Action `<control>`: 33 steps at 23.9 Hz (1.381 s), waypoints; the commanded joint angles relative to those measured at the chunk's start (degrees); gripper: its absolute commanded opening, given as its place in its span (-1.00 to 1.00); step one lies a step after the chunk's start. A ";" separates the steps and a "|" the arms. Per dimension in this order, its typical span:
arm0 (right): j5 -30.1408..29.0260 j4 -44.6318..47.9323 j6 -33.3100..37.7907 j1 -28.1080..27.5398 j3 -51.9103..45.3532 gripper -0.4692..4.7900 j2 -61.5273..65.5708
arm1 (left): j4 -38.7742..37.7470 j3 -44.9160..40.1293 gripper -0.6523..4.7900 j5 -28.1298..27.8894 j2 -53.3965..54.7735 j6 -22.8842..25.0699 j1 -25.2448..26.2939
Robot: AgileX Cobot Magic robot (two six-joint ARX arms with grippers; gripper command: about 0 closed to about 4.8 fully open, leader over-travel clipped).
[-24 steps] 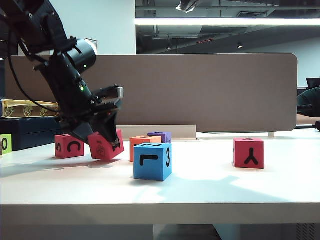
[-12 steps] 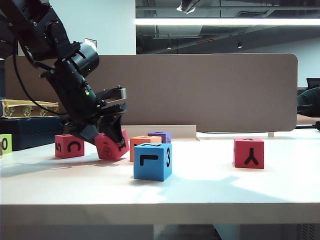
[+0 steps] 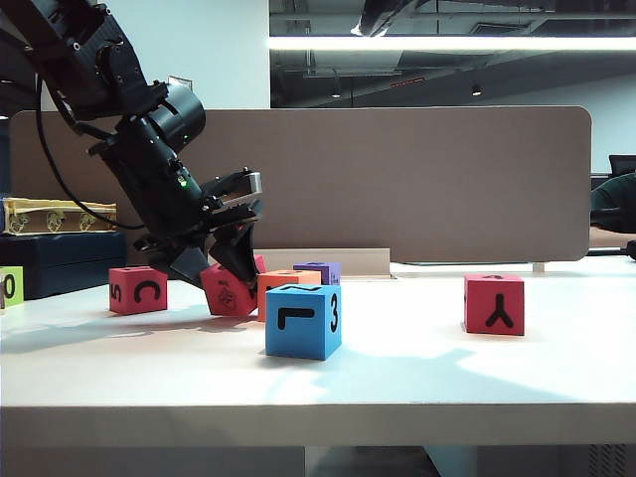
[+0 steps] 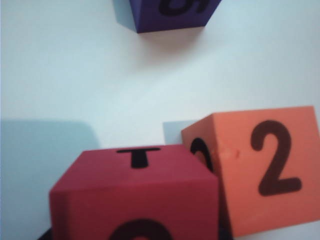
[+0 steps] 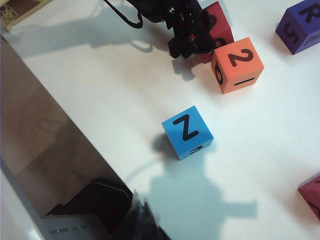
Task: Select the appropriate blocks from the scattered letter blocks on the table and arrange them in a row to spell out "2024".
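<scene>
Foam is what these cubes appear to be made of, so the red block is likely light and a little springy, with matte faces that should not slip. The left gripper is reaching down at the left of the tabletop, its fingers pinching that red block by two opposite flat sides; the block is sitting tilted, one edge lifted, pressing against the orange block just to its right. In the left wrist view the red block is touching the orange block, whose top is showing a 2. A hold across the middle of parallel faces is probably safest, since a corner grip could let so light a cube twist. The right gripper is partly showing at the top edge of the exterior view; its fingers are reading as pressed together. The blue block is standing nearer, the red Y block well apart at the right.
</scene>
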 commanded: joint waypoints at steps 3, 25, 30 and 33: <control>0.04 0.24 -0.15 0.07 0.24 -0.84 -0.09 | 0.70 0.24 0.30 0.35 -0.07 -0.11 -0.04; 0.07 0.17 -0.15 0.04 0.24 -0.84 -0.09 | -4.92 6.82 0.88 -3.02 -0.13 -0.07 -0.02; 0.07 0.13 -0.15 0.04 0.24 -0.84 -0.09 | -11.76 14.95 0.87 -11.39 -0.13 3.63 0.33; 0.09 0.15 -0.17 0.04 0.24 -0.84 -0.09 | -15.65 18.34 0.87 -15.37 -0.13 6.16 2.21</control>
